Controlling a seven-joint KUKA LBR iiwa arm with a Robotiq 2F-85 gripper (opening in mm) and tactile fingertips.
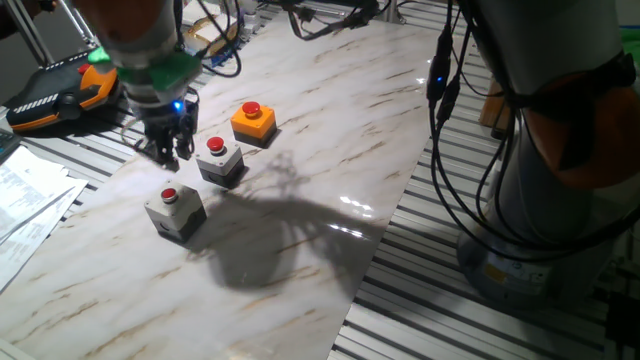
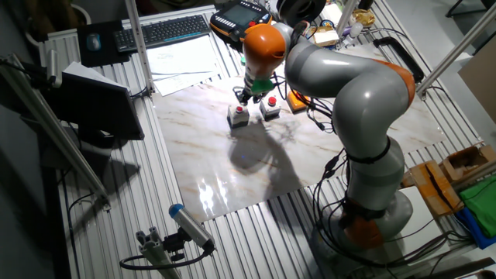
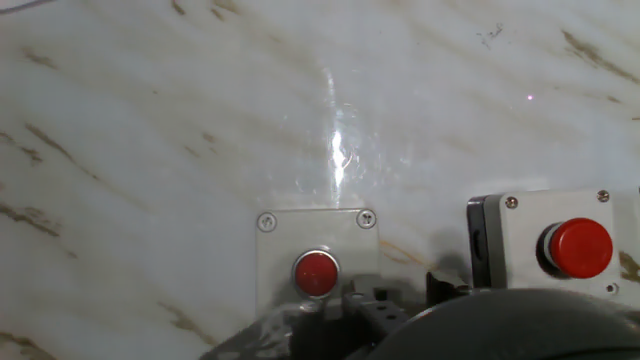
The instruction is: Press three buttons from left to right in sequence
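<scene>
Three box switches with red round push-buttons stand in a diagonal row on the marble board. The nearest is a grey box (image 1: 175, 212), then a second grey box (image 1: 221, 162), then an orange-yellow box (image 1: 253, 121). My gripper (image 1: 166, 150) hangs low over the board beside the middle box and behind the nearest one, touching neither. In the hand view the nearest box's button (image 3: 316, 272) lies just ahead of the dark fingertips at the bottom edge, and the second box's button (image 3: 578, 247) is to the right. The other fixed view shows the two grey boxes (image 2: 239, 115) (image 2: 270, 108) below the gripper (image 2: 249, 96). The hand view shows a gap between the fingertips.
The marble board (image 1: 330, 150) lies on a slatted metal table. An orange-black pendant (image 1: 55, 95) and papers (image 1: 25, 200) lie to the left. Cables (image 1: 445, 90) hang by the arm's base (image 1: 560, 200) on the right.
</scene>
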